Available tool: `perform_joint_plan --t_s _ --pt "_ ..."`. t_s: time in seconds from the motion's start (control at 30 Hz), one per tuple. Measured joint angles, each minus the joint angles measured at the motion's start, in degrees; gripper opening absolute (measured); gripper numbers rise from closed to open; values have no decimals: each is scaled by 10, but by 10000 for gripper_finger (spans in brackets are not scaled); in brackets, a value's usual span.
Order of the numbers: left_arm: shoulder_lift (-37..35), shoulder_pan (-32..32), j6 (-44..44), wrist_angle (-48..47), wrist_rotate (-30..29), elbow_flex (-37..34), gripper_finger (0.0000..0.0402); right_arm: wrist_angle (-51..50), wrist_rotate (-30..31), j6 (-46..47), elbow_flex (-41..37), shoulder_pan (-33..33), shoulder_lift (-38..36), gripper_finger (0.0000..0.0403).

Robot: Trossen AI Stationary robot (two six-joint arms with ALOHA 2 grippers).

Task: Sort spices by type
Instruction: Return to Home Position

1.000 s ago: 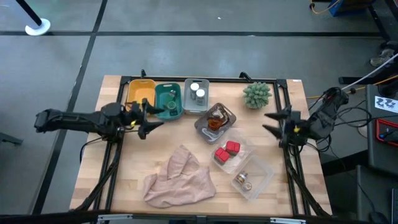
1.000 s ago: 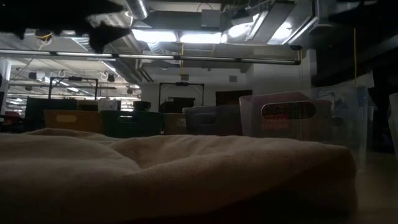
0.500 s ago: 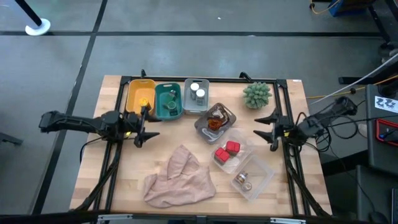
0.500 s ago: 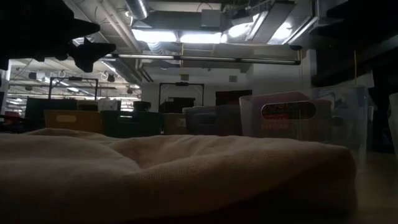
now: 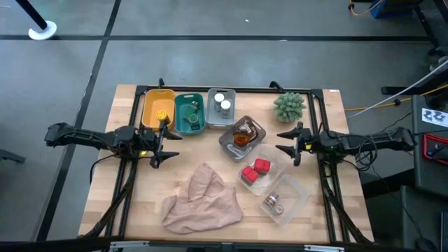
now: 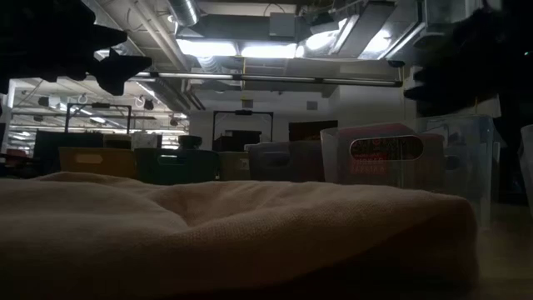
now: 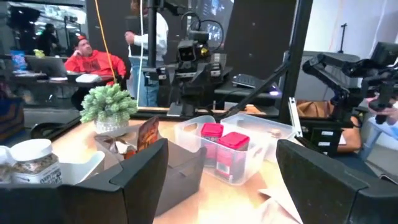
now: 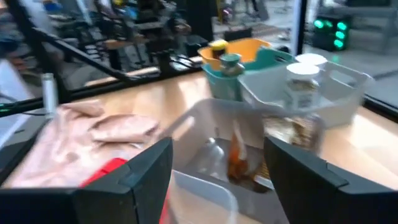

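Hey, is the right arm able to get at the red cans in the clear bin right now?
Probably yes. The right hand hangs open near the red cans, which sit uncovered in the open-topped clear bin, with nothing between them.

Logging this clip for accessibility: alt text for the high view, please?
The left gripper and right gripper hang open and empty over a wooden table's sides. Between them, six bins hold spices, beside a beige cloth and spiky green plant.
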Motion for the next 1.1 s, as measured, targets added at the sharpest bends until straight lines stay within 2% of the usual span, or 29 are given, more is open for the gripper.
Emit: perform_joint_plan --t_s 0.1,0.27,0.6,0.83,1.0,1.1 --pt "0 0 0 0 0 0 285 -19 -21 3 0 -34 -6 250" --pt "0 0 0 0 0 0 285 -120 -43 3 0 -68 -50 250" --pt "0 0 -12 1 0 0 285 -262 -44 10 0 -71 -194 250" --pt "0 0 -12 0 -1 0 285 -190 -53 -21 -27 -71 -199 250" --pt "1 0 -15 -11 0 0 285 -118 -94 -41 -43 -71 -200 250" --pt "1 0 -10 -53 -1 0 285 -86 -122 -42 -54 -71 -199 250"
